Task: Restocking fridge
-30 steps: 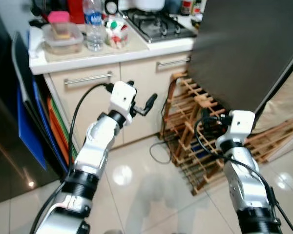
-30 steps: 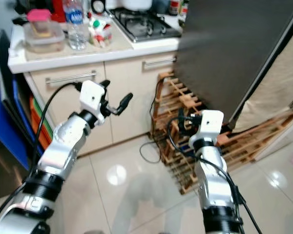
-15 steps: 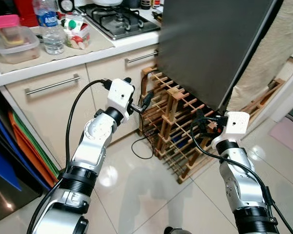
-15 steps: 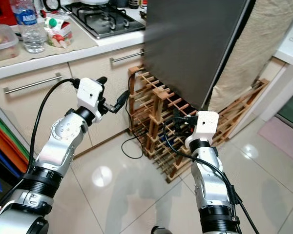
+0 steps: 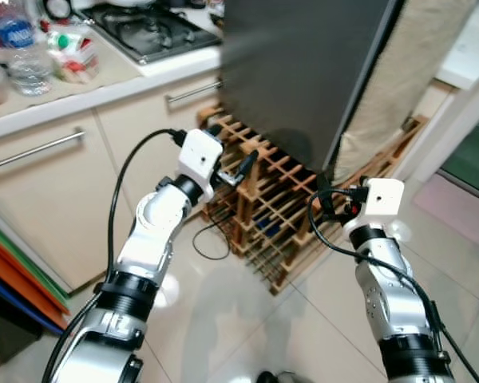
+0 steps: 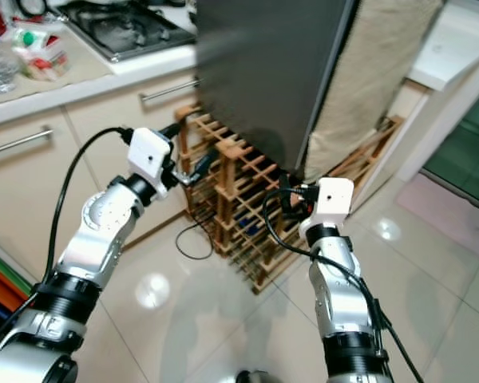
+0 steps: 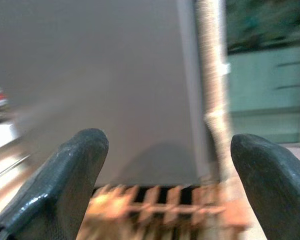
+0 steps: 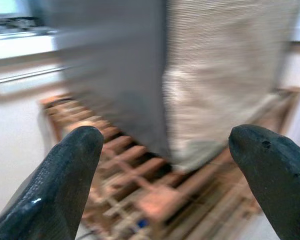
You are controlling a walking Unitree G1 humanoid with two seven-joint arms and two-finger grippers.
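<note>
No lettering is legible; the blue label of the water bottle (image 5: pixel 20 48) beside the hob (image 5: pixel 148 30) is blurred.

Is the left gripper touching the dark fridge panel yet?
Apart. In the left wrist view the left gripper has open fingers framing the fridge panel well beyond them, with nothing between.

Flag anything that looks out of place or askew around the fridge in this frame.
A wooden wine rack sits upright on the floor, wedged against the base of the dark fridge, with a loose black cable beside it. A beige woven mat leans against the fridge's side. Nothing looks spilled or broken.
</note>
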